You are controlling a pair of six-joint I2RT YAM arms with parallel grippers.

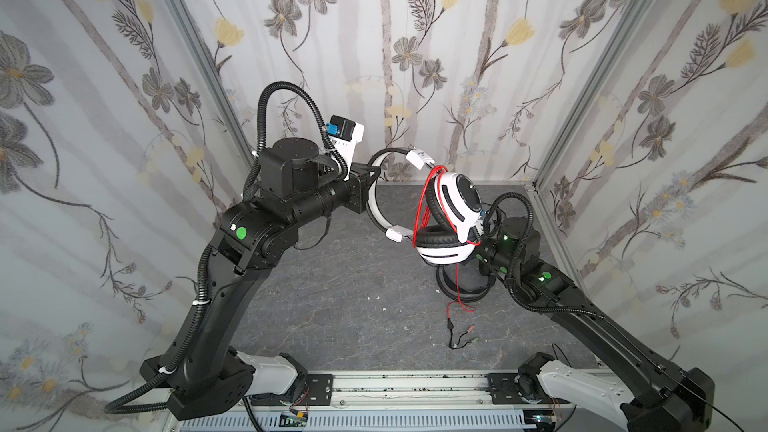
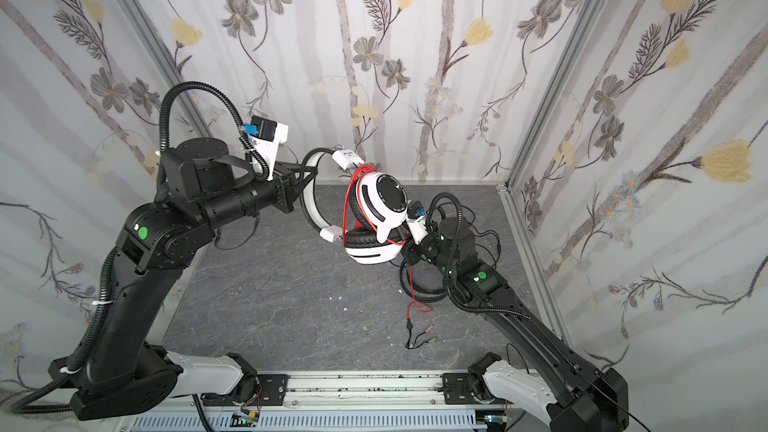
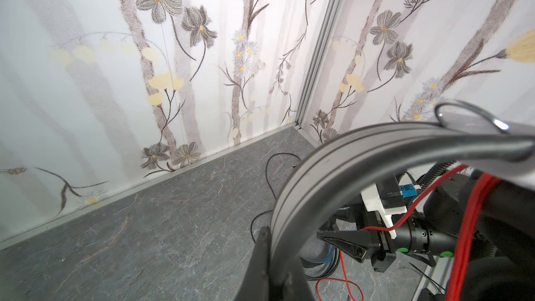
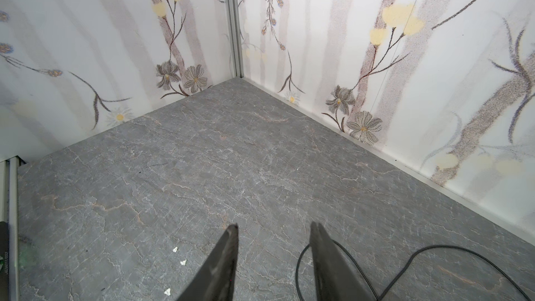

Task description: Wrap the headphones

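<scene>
Hanging mid-frame in both top views: one white headset (image 1: 451,209), band pinched in the closed left claw (image 1: 369,174). Beneath, largely hidden, one black headset (image 1: 469,282) on the table (image 1: 332,284). Spread and empty, masked from above by earcups: right claw (image 4: 273,227). One looped red cord (image 1: 420,209), tail trailing down.

Left claw (image 1: 371,173) clamped, right claw (image 4: 274,225) parted

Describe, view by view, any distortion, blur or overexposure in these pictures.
In both top views the wide lens splays the wall posts outward under even light; in the left wrist view the near headband is blurred; in the right wrist view the walls wash out.
</scene>
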